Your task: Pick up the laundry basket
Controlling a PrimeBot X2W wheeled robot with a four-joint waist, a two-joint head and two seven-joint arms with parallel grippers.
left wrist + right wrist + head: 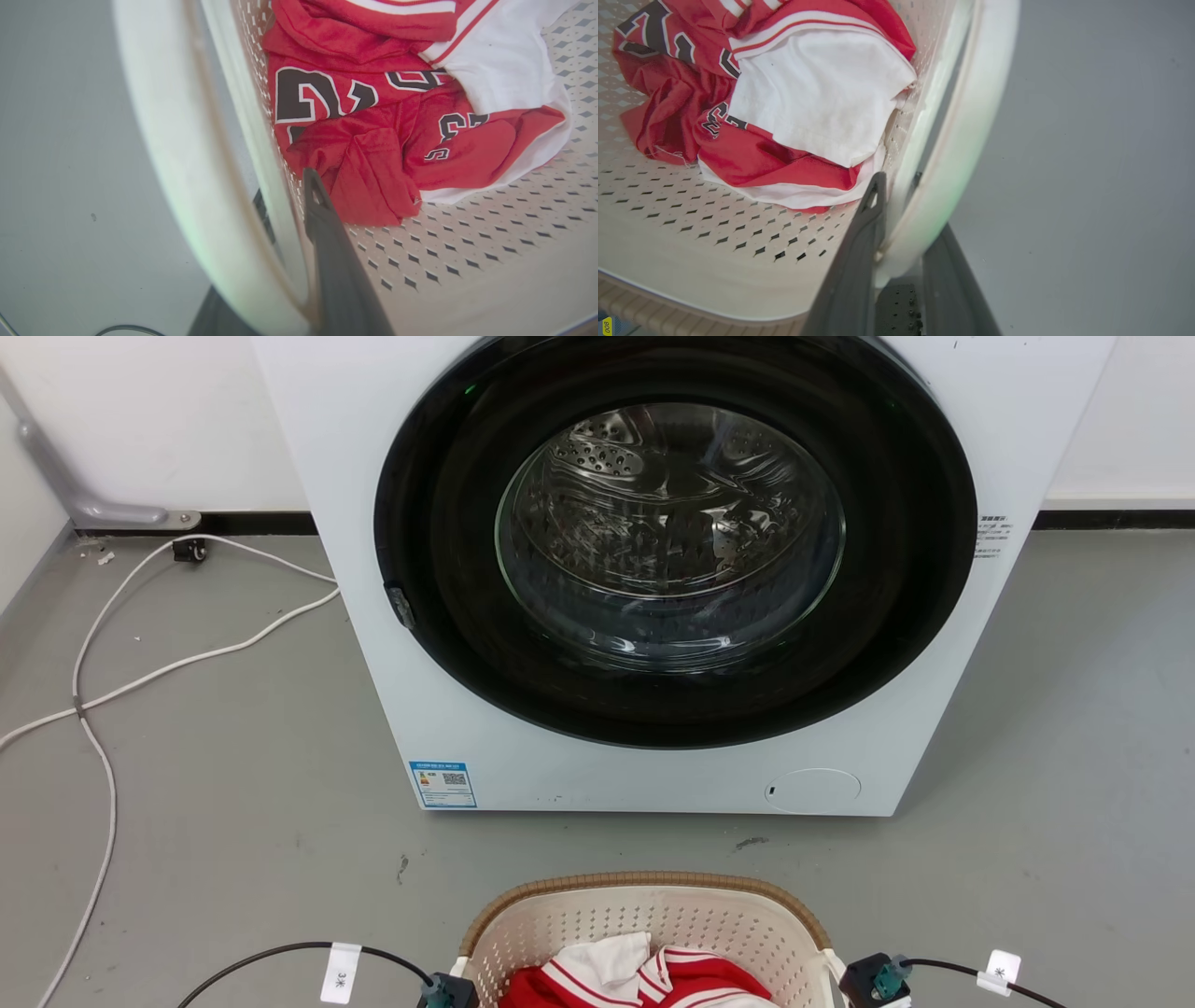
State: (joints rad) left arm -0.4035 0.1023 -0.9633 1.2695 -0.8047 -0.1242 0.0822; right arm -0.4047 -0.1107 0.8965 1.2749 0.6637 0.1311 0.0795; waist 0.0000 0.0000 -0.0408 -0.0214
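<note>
23 on jersey (373, 154), laundry basket (653, 919), left tool (285, 186), right tool (898, 179)

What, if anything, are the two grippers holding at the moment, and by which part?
The laundry basket: the left gripper clamps its left side handle, the right gripper its right side handle.

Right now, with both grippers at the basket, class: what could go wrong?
The left gripper and right gripper each straddle one side handle of the basket, so an uneven lift could tilt it and slide the clothes out. The washing machine stands close ahead; a forward swing might hit it.
</note>
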